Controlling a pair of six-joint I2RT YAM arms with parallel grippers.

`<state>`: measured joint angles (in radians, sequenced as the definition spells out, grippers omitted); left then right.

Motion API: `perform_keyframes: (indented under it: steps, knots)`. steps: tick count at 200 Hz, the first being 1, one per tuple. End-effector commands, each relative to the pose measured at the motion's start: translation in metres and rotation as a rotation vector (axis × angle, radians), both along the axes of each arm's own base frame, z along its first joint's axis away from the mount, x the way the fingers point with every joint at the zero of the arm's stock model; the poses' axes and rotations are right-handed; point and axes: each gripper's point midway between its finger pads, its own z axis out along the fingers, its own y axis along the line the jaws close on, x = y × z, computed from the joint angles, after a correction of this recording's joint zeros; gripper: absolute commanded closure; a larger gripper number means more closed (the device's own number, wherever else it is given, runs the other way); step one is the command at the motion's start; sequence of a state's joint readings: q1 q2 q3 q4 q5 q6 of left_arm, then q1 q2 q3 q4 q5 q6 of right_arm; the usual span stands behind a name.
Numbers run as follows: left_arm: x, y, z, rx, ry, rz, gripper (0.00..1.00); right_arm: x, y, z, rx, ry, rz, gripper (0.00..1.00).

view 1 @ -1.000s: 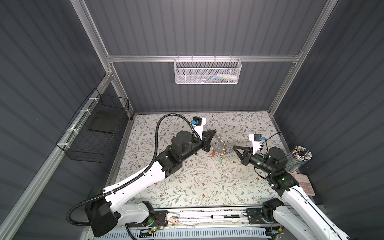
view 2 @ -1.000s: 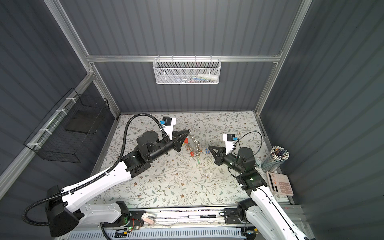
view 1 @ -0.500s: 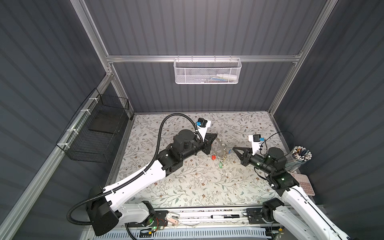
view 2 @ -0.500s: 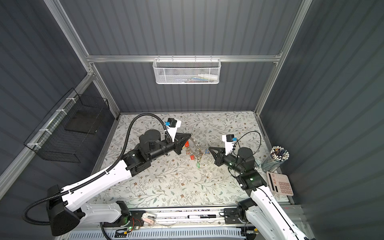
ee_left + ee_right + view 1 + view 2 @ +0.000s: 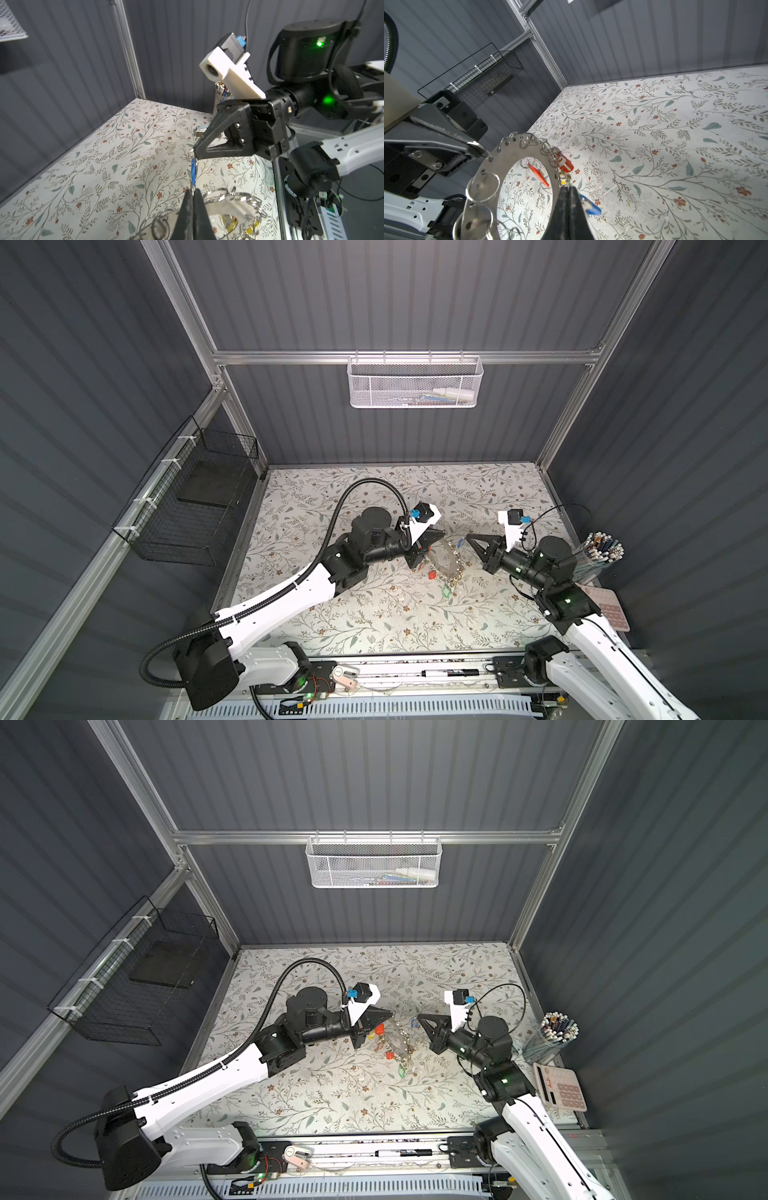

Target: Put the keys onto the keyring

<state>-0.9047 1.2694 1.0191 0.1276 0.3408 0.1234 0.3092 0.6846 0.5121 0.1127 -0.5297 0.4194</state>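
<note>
Mat (image 5: pixel 374 614), left pincer (image 5: pixel 444 535) facing right pincer (image 5: pixel 468 536), keyring (image 5: pixel 449 561)

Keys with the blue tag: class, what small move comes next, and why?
Probably ease the right gripper, shut on the keys, toward a free rim hole in the keyring: the left gripper holds that plate up, and the keys hang beside it.

Grey metal ring plate (image 5: pixel 508 150), rim hung with coloured tags, stands tilted above the floral tabletop (image 5: pixel 654 145); blue-tagged silver keys (image 5: pixel 590 208) dangle over that tabletop too.
</note>
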Motion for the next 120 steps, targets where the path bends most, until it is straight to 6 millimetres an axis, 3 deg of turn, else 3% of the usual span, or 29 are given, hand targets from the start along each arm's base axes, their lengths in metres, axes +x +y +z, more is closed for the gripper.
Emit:
perform_keyframes:
  steps: [1,64,120]
  knots:
    - [-0.017,-0.007,0.018,-0.035,-0.121,-0.125,1.0,-0.008,0.003,0.013,0.015,-0.073,0.039,1.0]
    - [-0.015,-0.012,0.011,0.004,-0.127,-0.149,1.0,-0.036,0.012,0.032,0.06,-0.208,0.153,1.0]
    - [-0.011,-0.014,0.009,0.008,-0.117,-0.138,1.0,-0.046,0.023,0.031,0.038,-0.235,0.213,1.0]
